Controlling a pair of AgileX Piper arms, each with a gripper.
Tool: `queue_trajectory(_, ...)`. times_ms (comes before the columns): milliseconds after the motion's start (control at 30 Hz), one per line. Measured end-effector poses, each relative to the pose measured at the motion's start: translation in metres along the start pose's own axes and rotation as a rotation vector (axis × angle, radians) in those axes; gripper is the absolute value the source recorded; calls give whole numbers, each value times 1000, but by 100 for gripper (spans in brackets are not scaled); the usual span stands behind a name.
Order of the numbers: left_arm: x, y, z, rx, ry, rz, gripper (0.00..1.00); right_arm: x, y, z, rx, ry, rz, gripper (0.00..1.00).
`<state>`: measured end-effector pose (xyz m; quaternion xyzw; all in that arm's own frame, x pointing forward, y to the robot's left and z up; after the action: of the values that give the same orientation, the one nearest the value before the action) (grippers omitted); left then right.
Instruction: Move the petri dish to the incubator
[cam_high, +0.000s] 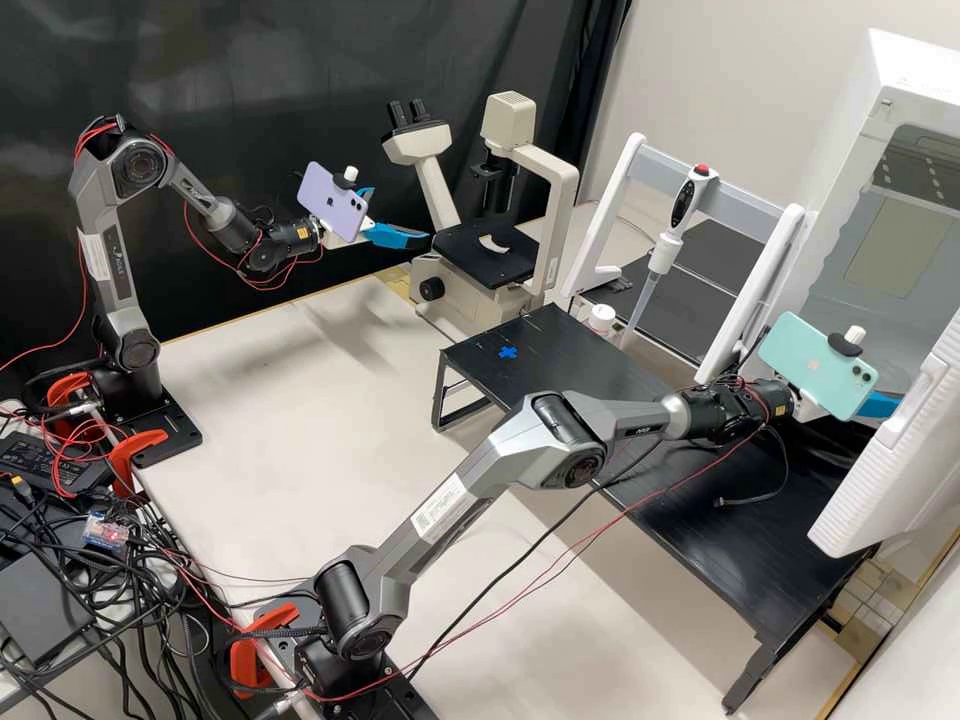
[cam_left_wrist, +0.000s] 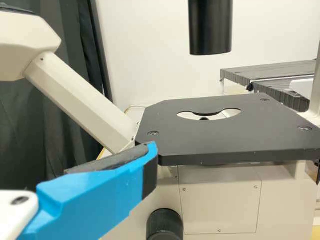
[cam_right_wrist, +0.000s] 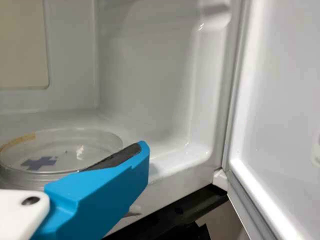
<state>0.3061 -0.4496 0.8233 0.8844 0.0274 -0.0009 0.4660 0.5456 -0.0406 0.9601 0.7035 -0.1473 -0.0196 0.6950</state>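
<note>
The petri dish (cam_right_wrist: 55, 145) sits within the opening of the white incubator (cam_high: 858, 150), right at the right gripper (cam_high: 878, 406) — whether that one is closed on it, I cannot tell. The left gripper (cam_high: 400, 215) is wide apart, holding nothing — near the microscope's black stage (cam_left_wrist: 220, 140).

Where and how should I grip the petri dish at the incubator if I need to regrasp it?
Probably best by opposite sides of its low side wall, coming level through the opening beside the swung-back door. The petri dish is round, shallow and lies flat, near the incubator's front edge.
</note>
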Motion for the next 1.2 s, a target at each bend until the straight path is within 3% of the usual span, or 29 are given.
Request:
queue_trajectory(133, 0, 0, 0, 0, 0, 0, 100, -10, 0, 3, -3, 27, -5, 100)
queue_trajectory(300, 0, 0, 0, 0, 0, 0, 100, -29, 4, 11, 36, 31, -5, 100)
queue_trajectory(467, 0, 0, 0, 0, 0, 0, 100, -57, 17, 21, 54, 45, 37, 100)
queue_trajectory(767, 0, 0, 0, 0, 0, 0, 100, -119, 29, 36, 26, 82, 68, 100)
queue_trajectory(967, 0, 0, 0, 0, 0, 0, 100, -180, 32, 36, 28, 168, 131, 100)
queue_trajectory(1200, 0, 0, 0, 0, 0, 0, 100, -268, 18, 18, 40, 331, 182, 100)
